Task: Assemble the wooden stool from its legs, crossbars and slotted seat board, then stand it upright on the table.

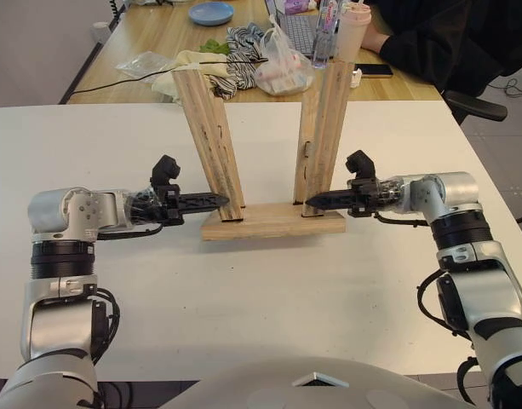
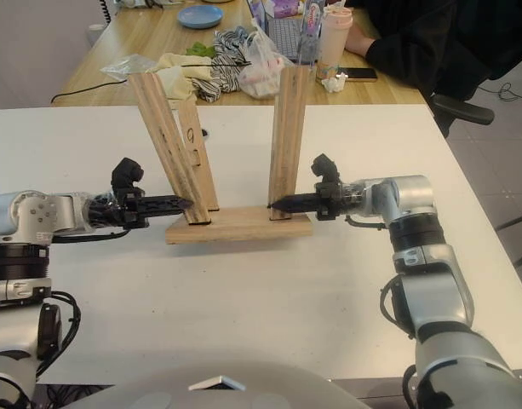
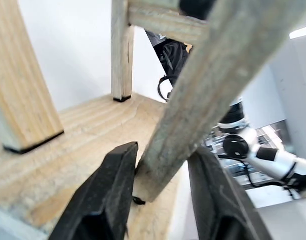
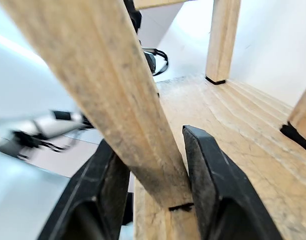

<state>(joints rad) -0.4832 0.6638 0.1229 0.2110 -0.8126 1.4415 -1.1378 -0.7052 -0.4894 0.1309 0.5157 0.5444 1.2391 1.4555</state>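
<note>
The slotted seat board [image 1: 273,223] is held up above the white table [image 1: 261,315] with wooden legs standing up out of its slots. The left pair of legs [image 1: 208,141] leans outward, and the right pair [image 1: 322,136] stands nearly upright. My left gripper [image 1: 220,201] is shut on the foot of the near left leg [image 3: 192,115], just above the board, with a finger [image 3: 105,195] on each side. My right gripper [image 1: 316,202] is shut the same way on the base of the near right leg [image 4: 118,100]. A crossbar [image 3: 162,20] joins the legs higher up.
Behind the white table stands a wooden table [image 1: 158,43] with plastic bags [image 1: 282,64], cloths, a blue plate [image 1: 211,13], a laptop, a bottle and a cup [image 1: 352,30]. A person's arm [image 1: 414,43] rests there at the back right. Open white surface lies in front of the board.
</note>
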